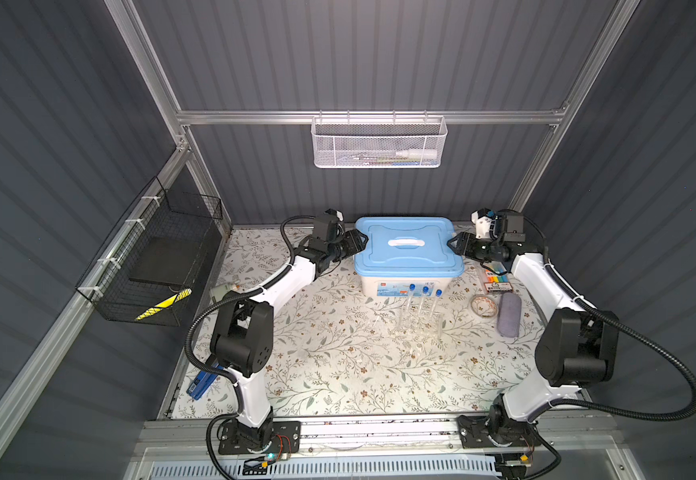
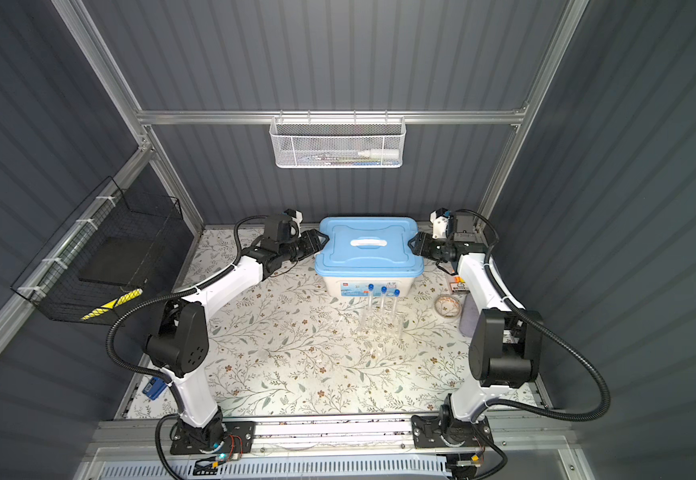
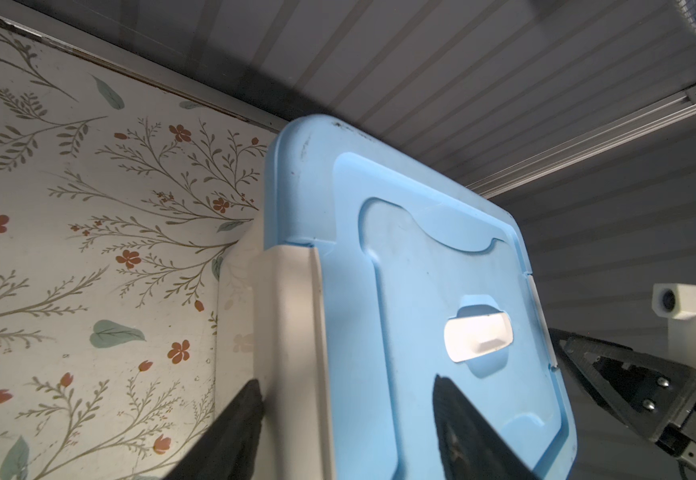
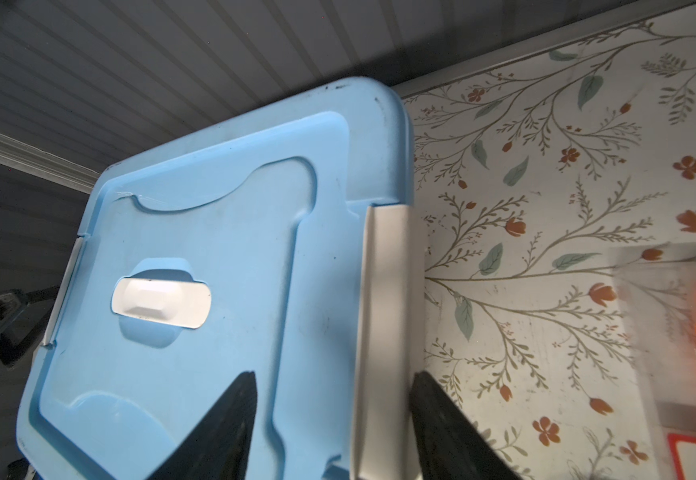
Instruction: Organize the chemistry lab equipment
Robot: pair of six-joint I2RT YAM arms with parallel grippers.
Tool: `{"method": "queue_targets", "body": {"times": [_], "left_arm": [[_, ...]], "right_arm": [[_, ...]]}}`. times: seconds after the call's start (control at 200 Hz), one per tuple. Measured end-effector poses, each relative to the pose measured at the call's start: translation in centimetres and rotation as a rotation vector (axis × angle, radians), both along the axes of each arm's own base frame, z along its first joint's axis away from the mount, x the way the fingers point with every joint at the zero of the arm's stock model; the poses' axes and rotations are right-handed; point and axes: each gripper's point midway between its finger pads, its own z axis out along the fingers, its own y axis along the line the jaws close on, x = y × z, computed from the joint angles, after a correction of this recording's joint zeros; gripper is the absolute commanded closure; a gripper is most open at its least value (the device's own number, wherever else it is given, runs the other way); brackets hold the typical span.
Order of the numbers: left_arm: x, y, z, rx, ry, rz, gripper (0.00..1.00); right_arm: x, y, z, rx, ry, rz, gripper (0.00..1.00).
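Saw L gripper (image 1: 364, 242) at the left end of the blue-lidded box (image 1: 375, 286), back-centre of the floral table (image 1: 329, 374). Found its jaws apart, nothing clamped: in the L wrist view, one finger (image 3: 238, 428) just outside the white side latch (image 3: 292, 332), touching or nearly so, the other over the lid (image 3: 421, 249). Saw R gripper (image 1: 451, 245) mirrored at the opp. end, jaws likewise apart, straddling the other white latch (image 4: 388, 311) w/ one finger (image 4: 437, 424) on the table side and one over the lid. Couldn't tell whether either finger actually pressed on a latch. Noted lid on the box, white handle (image 1: 406, 243) flat in its recess.

Found three blue-capped test tubes (image 1: 423, 305) upright in the clear rack (image 1: 419, 328), just in front of the box, centre-right. Made out faint clear glassware (image 1: 373, 321) left of the rack; too transparent to count. Spotted a round dish (image 1: 483, 306) right of the rack, a grey pouch (image 1: 509, 313) beside it, a pack of coloured items (image 1: 496, 280) behind, near R arm (image 1: 533, 274). Located blue stapler (image 1: 201, 381) at the near-left table edge, partly behind L arm (image 1: 280, 282); grey motor (image 1: 223, 289) at the left edge further back. Logged white mesh basket (image 1: 379, 162) on the back wall and black wire basket (image 1: 190, 208) on the left wall, both off the table.
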Motion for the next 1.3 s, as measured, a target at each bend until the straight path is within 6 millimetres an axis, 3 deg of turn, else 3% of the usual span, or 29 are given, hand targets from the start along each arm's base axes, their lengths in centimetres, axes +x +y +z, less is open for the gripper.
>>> {"method": "queue_targets", "body": {"times": [0.615, 0.795, 0.925, 0.975, 1.096, 1.296], "left_arm": [[0.5, 0.1, -0.4, 0.005, -0.006, 0.015, 0.33], [0.7, 0.3, -0.3, 0.008, -0.015, 0.026, 0.27], [0.5, 0.1, -0.3, 0.022, -0.023, 0.02, 0.16], [0.3, 0.0, -0.3, 0.033, -0.024, 0.015, 0.13], [0.0, 0.0, 0.0, 0.052, -0.035, 0.015, 0.01], [-0.8, 1.9, 2.7, 0.084, -0.108, 0.06, 0.0]], "right_arm": [[0.0, 0.4, 0.0, -0.016, -0.001, -0.001, 0.39], [-0.1, 1.0, 0.1, -0.022, -0.007, 0.018, 0.24], [-0.4, 1.3, 0.5, 0.0, -0.016, 0.022, 0.03], [-0.8, 1.2, 0.7, 0.006, -0.022, 0.022, 0.01], [-1.5, 0.2, 2.0, 0.014, -0.048, -0.002, 0.01], [-3.3, -3.3, 4.0, -0.03, -0.128, -0.097, 0.01]]}}
